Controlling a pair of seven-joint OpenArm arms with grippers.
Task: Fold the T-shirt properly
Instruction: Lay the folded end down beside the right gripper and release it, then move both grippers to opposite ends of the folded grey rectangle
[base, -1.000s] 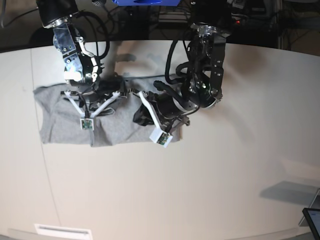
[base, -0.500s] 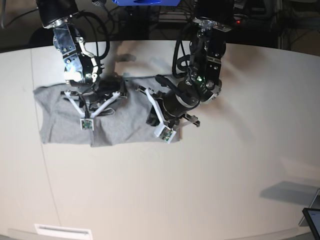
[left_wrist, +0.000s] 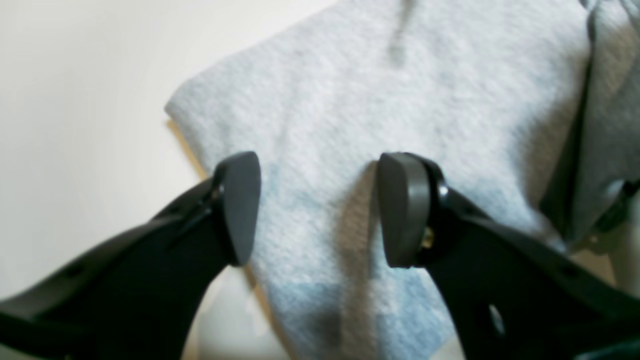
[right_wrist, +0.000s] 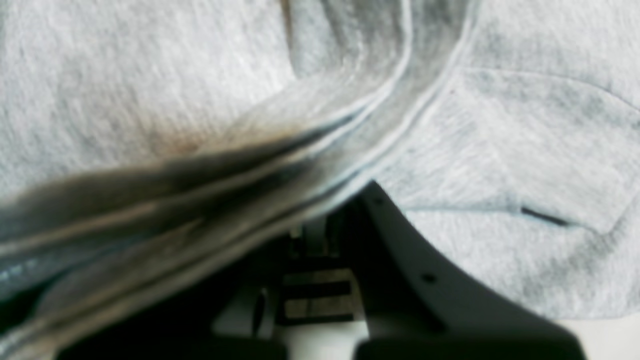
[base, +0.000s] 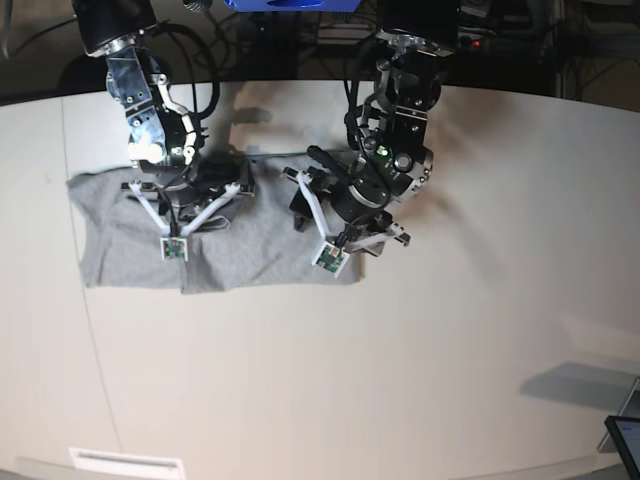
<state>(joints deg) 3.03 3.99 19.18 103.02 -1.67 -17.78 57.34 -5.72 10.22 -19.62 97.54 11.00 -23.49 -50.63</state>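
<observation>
The light grey T-shirt (base: 130, 250) lies partly folded on the left of the white table (base: 450, 360). My left gripper (base: 362, 238) hangs over the shirt's right edge. In the left wrist view the left gripper (left_wrist: 320, 210) is open, its dark fingertips (left_wrist: 240, 205) apart just above a flat corner of the T-shirt (left_wrist: 400, 90), nothing between them. My right gripper (base: 208, 185) sits low over the shirt's upper middle. In the right wrist view bunched layers of the T-shirt (right_wrist: 225, 165) run into it, beside one dark finger (right_wrist: 400, 250); it is shut on that fabric.
Cables and dark equipment (base: 300, 30) line the table's far edge. A dark screen corner (base: 626, 440) shows at the bottom right, and a white label (base: 125, 463) sits at the near left edge.
The left gripper has opened and let go of the shirt's right edge, which now lies flat; that arm shifted right and back. The right arm has not moved.
</observation>
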